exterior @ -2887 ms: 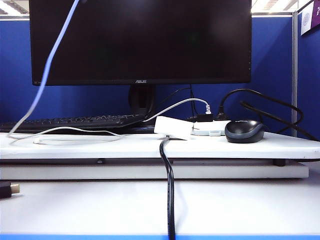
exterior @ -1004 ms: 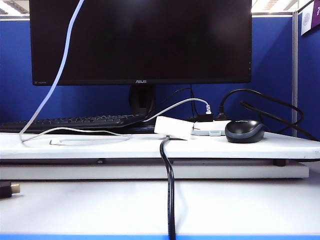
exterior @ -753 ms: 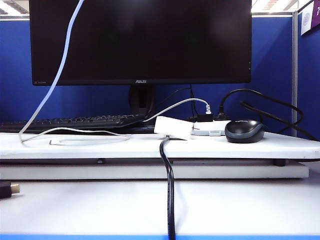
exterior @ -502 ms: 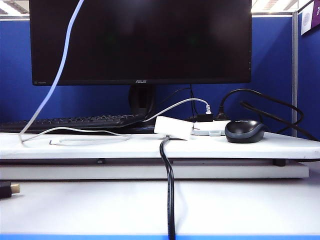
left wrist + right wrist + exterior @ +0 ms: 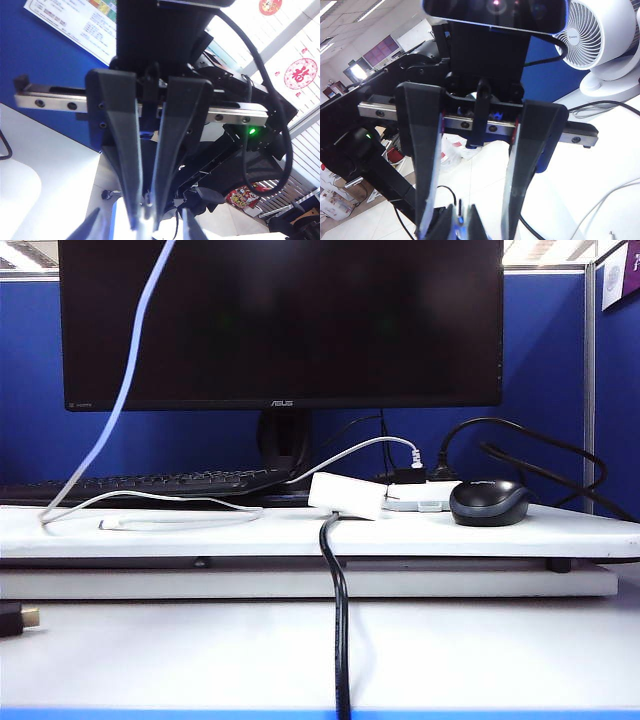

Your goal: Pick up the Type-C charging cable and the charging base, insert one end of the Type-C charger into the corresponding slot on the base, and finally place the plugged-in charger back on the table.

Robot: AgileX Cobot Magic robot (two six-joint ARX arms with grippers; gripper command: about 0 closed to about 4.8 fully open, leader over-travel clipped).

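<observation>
The Type-C charging cable [image 5: 110, 430] rises from the raised board at the left and leaves the exterior view at the top; its other end lies in a loop in front of the keyboard. Neither gripper shows in that view. In the left wrist view my left gripper [image 5: 144, 222] has its fingers almost together, with a pale strand of the cable [image 5: 145, 232] between the tips. My right gripper [image 5: 466, 232] faces it with fingers wide apart, the left gripper's tips between them. The charging base [image 5: 347, 495] lies on the board, apart from both grippers.
A thick black cable [image 5: 340, 640] runs from the base over the table [image 5: 180, 650] to its blue front edge. A white power strip [image 5: 420, 502] and black mouse [image 5: 489, 502] sit right of the base. Monitor [image 5: 280, 320] and keyboard [image 5: 150, 483] stand behind. A white fan [image 5: 605, 45] appears in the right wrist view.
The hanging part of the cable has shifted to the right at the top, and its loop on the board has been drawn in and shifted a little. Base, mouse and strip have not moved.
</observation>
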